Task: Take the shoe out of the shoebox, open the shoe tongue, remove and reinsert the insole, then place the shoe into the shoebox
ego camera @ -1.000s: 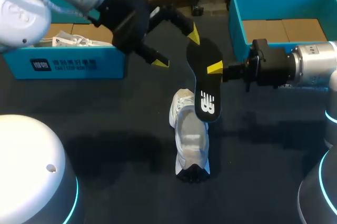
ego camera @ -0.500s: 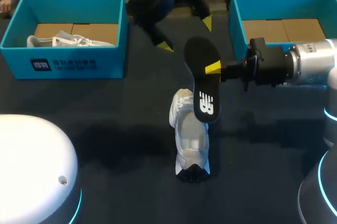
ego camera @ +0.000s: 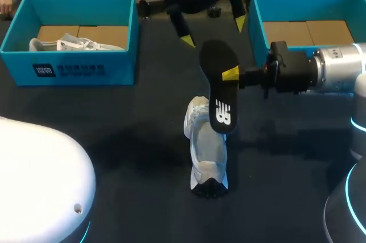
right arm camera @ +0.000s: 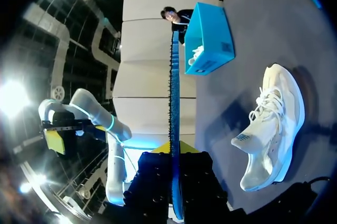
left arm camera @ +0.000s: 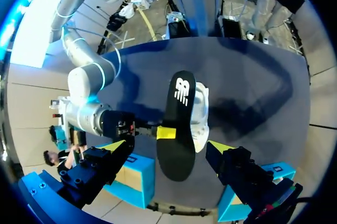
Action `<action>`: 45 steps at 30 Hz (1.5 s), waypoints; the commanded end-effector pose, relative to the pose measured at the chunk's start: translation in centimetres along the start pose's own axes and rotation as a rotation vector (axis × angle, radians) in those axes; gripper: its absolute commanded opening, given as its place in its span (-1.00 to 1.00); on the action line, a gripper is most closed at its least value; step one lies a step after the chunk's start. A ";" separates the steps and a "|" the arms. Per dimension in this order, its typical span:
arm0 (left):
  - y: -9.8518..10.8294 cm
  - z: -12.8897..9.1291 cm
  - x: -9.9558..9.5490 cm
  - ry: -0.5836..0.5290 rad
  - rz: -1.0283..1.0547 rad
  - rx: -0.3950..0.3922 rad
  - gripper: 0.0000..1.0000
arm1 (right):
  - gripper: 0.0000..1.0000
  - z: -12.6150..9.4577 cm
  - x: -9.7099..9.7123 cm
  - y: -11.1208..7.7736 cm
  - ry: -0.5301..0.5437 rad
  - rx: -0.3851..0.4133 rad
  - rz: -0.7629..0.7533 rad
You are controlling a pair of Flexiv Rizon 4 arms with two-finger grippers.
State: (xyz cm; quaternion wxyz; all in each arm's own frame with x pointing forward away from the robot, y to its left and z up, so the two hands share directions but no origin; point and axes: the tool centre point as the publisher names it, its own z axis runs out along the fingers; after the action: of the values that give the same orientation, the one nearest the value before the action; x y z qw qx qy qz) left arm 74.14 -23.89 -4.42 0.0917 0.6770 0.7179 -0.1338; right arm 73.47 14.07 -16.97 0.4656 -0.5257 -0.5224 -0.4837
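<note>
The right tool [ego camera: 231, 74] pinches the insole [ego camera: 218, 60], the left tool [ego camera: 213, 32] hangs open, empty; slide it slowly into the shoe [ego camera: 207, 154] at six o'clock.

shoe [ego camera: 207, 151] at table's [ego camera: 131, 134] middle, insole [ego camera: 219, 86] above it, left box [ego camera: 68, 71] at back left corner with 2nd shoe [ego camera: 63, 43] inside, right box [ego camera: 257, 26] at back right corner

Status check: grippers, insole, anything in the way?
Right gripper shut on insole, held over shoe. Left gripper open, empty, well apart from insole. Nothing between insole and shoe.
</note>
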 end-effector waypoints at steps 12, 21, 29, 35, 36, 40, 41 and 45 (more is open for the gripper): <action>-0.7 0.6 -3.3 0.232 0.073 -0.006 1.00 | -1.00 0.5 -0.4 0.0 0.006 -0.004 -0.003; -0.5 0.9 -3.6 0.227 0.061 -0.008 1.00 | -1.00 0.5 -0.2 -0.1 0.007 -0.014 -0.007; -0.6 0.8 -3.6 0.221 0.056 -0.017 1.00 | -1.00 0.4 -0.2 -0.1 0.006 -0.016 -0.012; -0.7 0.7 -3.3 0.214 0.051 -0.019 1.00 | -1.00 0.3 -0.1 -0.2 0.006 -0.025 -0.008; -0.7 0.7 -3.2 0.213 0.050 -0.019 1.00 | -1.00 0.3 -0.1 -0.2 0.006 -0.028 -0.005; -1.0 0.5 -2.9 0.203 0.050 -0.024 1.00 | -1.00 0.3 -0.1 -0.3 0.002 -0.040 0.008; -1.0 0.5 -2.8 0.200 0.052 -0.026 1.00 | -1.00 0.3 0.0 -0.3 0.002 -0.041 0.009; -1.3 0.4 -2.2 0.183 0.061 -0.057 1.00 | -1.00 0.0 0.1 -0.4 -0.004 -0.053 0.023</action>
State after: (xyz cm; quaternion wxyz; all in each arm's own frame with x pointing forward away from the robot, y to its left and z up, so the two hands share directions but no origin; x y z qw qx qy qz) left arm 73.61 -27.24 -3.72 0.0340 0.7056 0.7063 -0.0462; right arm 73.61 14.22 -17.15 0.4598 -0.5397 -0.5054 -0.4917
